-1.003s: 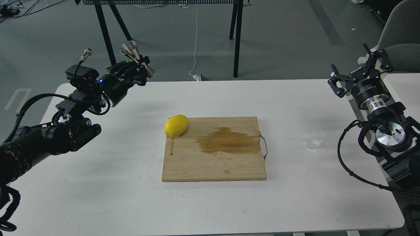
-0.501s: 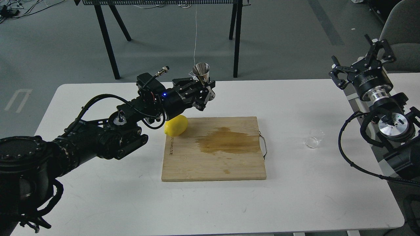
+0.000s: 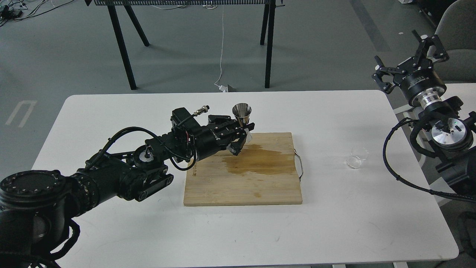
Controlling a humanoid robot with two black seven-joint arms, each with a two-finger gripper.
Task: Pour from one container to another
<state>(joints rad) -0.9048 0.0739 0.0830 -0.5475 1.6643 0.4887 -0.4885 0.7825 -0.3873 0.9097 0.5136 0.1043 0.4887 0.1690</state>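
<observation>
At 3 o'clock from the cutting board (image 3: pixel 241 186), the fragile, slippery glass cup (image 3: pixel 356 157) needs a side-wall grasp, while the left gripper (image 3: pixel 241 136) clamps the steel jigger (image 3: pixel 242 114).

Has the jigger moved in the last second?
Yes. The steel jigger, clamped in the left gripper, has travelled rightward and toward the camera, from beyond the table's far-left edge to the cutting board's far edge.

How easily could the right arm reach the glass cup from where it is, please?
Probably easily: the right gripper is open and empty, and the glass cup stands alone on the table, nothing between.
</observation>
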